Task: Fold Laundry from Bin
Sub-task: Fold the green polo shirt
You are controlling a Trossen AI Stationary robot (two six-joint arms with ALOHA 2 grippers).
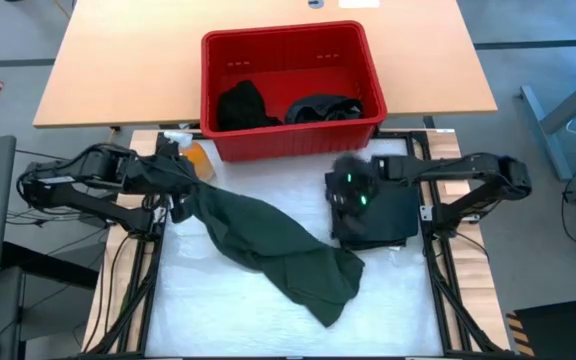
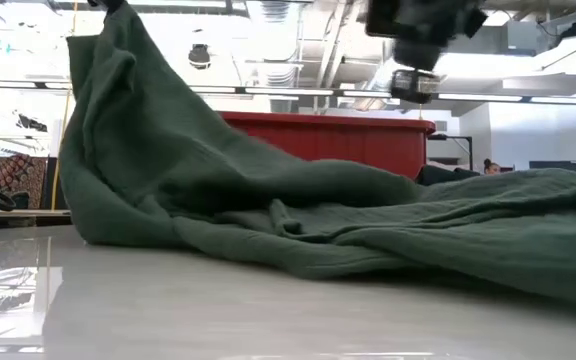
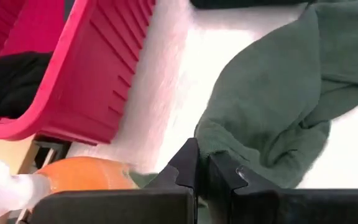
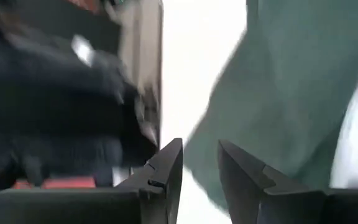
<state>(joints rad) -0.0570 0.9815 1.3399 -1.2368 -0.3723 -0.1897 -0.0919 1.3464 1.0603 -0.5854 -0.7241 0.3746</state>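
Note:
A dark green garment [image 1: 278,245] lies slantwise across the white table cover, from the left toward the near right. Its left end is raised off the table, and my left gripper [image 1: 181,197] is shut on that end. In the low view the cloth [image 2: 168,150] climbs to the picture's upper left. My right gripper [image 4: 201,168] hovers open, with nothing between its fingers, over the left part of a black folded cloth [image 1: 383,225] that lies flat at the right. The red bin [image 1: 290,85] stands at the far side with black garments [image 1: 243,105] inside. My left gripper pinches the green garment's left end [image 3: 213,135] between its two shut fingers, which slant down from the table's left side. That end is lifted clear. The cloth slopes down from the fingers, and its larger part [image 1: 313,275] rests on the table, slack and creased.
An orange spray bottle [image 1: 198,157] lies at the bin's near left corner, close to my left gripper. Black frame rails [image 1: 438,270] run along the cover's left and right sides. Bare white cover [image 1: 228,310] shows at the near left.

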